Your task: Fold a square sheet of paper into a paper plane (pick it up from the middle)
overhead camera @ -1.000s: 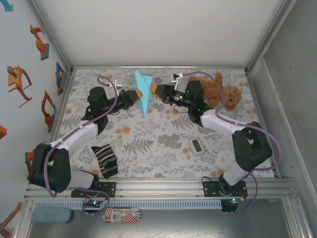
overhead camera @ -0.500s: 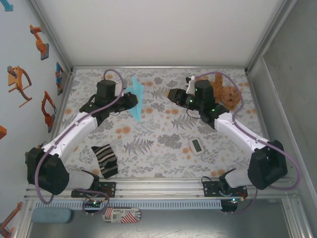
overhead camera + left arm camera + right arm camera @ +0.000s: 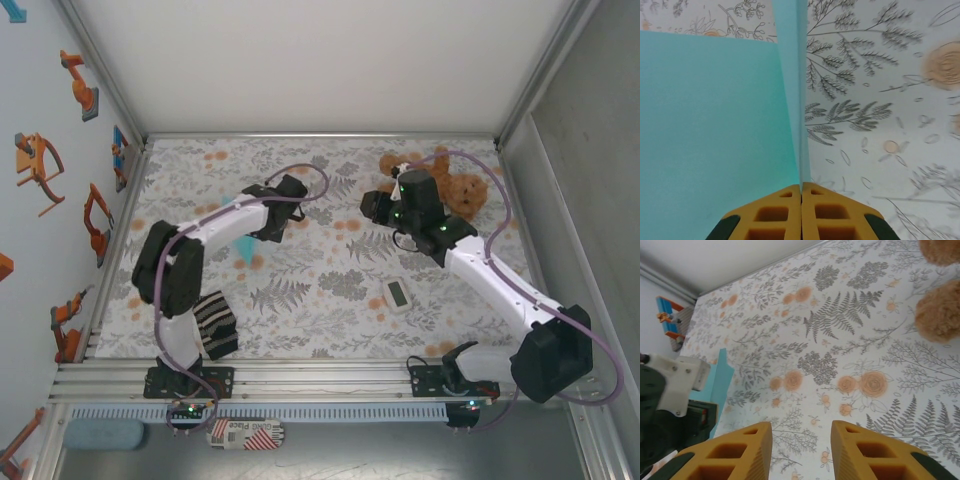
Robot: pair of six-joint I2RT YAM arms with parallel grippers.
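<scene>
The light-blue paper plane is a folded sheet with a centre crease. My left gripper is shut on that crease, with one wing spread wide to the left. In the top view the paper plane peeks out under the bent left arm, and the left gripper sits low over the floral mat. My right gripper stands open with nothing between its fingers, over bare mat. It hovers apart from the paper plane, which shows at the left. In the top view the right gripper is just left of the teddy.
A brown teddy bear lies at the back right, close to the right wrist. A small white gadget rests right of centre. A black-and-cream striped cloth lies near the left arm's base. Metal frame rails border the mat.
The right gripper has drawn back from the paper toward the teddy. The left arm has folded and swung the paper down and nearer, from the back centre to left of centre.
</scene>
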